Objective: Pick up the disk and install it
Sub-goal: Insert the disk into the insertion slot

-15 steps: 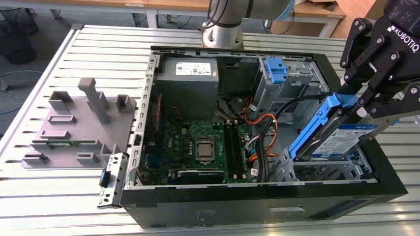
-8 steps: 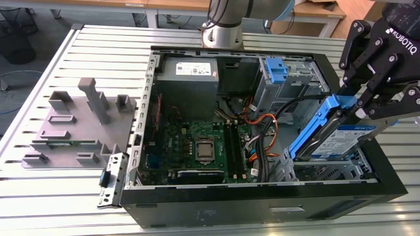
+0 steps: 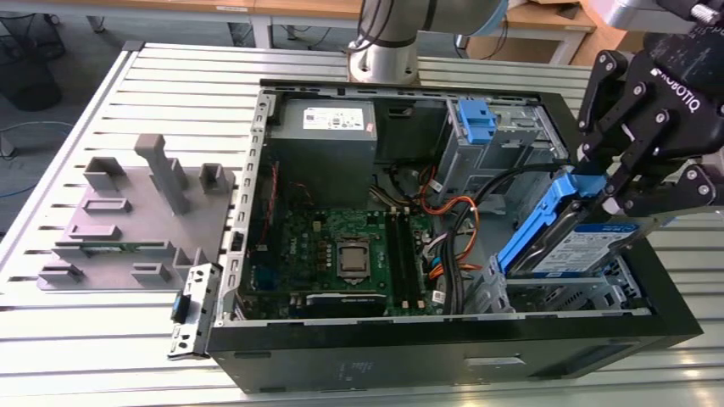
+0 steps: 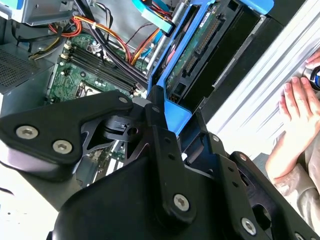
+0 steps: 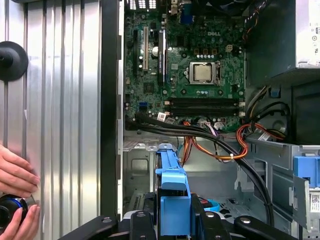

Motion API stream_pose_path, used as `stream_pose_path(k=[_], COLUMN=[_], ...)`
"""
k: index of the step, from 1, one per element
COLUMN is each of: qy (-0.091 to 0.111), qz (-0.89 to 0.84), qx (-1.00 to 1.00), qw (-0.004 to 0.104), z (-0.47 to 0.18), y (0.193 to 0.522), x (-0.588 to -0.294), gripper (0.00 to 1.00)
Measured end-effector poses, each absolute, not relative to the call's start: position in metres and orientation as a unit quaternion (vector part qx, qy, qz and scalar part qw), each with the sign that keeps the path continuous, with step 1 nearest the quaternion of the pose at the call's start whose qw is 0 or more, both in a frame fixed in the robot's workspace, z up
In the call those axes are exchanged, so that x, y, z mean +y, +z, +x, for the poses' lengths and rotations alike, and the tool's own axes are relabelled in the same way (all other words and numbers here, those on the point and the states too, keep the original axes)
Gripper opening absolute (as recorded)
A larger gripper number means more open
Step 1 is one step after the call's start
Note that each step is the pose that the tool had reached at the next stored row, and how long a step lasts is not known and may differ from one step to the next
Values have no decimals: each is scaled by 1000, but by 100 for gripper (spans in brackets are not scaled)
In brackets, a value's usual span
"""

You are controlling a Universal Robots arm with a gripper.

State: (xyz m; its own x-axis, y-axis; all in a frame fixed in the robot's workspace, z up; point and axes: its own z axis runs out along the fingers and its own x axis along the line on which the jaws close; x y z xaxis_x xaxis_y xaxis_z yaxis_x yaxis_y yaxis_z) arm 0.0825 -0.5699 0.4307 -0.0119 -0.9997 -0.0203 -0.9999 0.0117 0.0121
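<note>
The disk (image 3: pixel 575 248), a silver drive with a white-and-blue label and blue side rails, hangs tilted over the drive bay (image 3: pixel 565 295) at the exterior view's right end of the open computer case (image 3: pixel 453 337). My black gripper (image 3: pixel 616 185) is shut on its upper end. In the second wrist view the disk (image 4: pixel 192 55) shows its green circuit underside, with the gripper (image 4: pixel 162 110) clamped on the blue rail. The first wrist view looks along the blue rail (image 5: pixel 170 172) held in the gripper (image 5: pixel 175 222), with the bay floor below.
Inside the case lie the motherboard (image 3: pixel 339 254), orange and black cables (image 3: pixel 453 212), a grey power supply (image 3: pixel 322 119) and another blue bracket (image 3: pixel 477 119). A grey fixture block (image 3: pixel 125 212) stands on the slatted table. A person's hand (image 5: pixel 15 175) rests beside the case.
</note>
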Motion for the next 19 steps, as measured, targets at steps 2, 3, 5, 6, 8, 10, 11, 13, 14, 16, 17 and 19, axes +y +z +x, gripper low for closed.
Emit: stream_pose_path(k=[2,3,5,6,8,10,11,13,14,16,17,19], qy=[11,11,11,11,11,11,11,11,11,11,11,11], qz=[-703,-703,-703,-703,-703,-703,-703,-703,-703,-703,-703,-703], qx=[711,711,711,711,711,711,711,711,711,711,711,711], qw=[3,3,3,3,3,3,3,3,3,3,3,3], z=[82,82,82,82,82,82,82,82,82,82,82,82], y=[427,426,422,420,417,413,411,408,406,402,400,397], x=[-570,-570,-570,-570,-570,-570,-570,-570,-570,-570,-570,-570], gripper=[36,36,36,36,36,36,36,36,36,36,36,36])
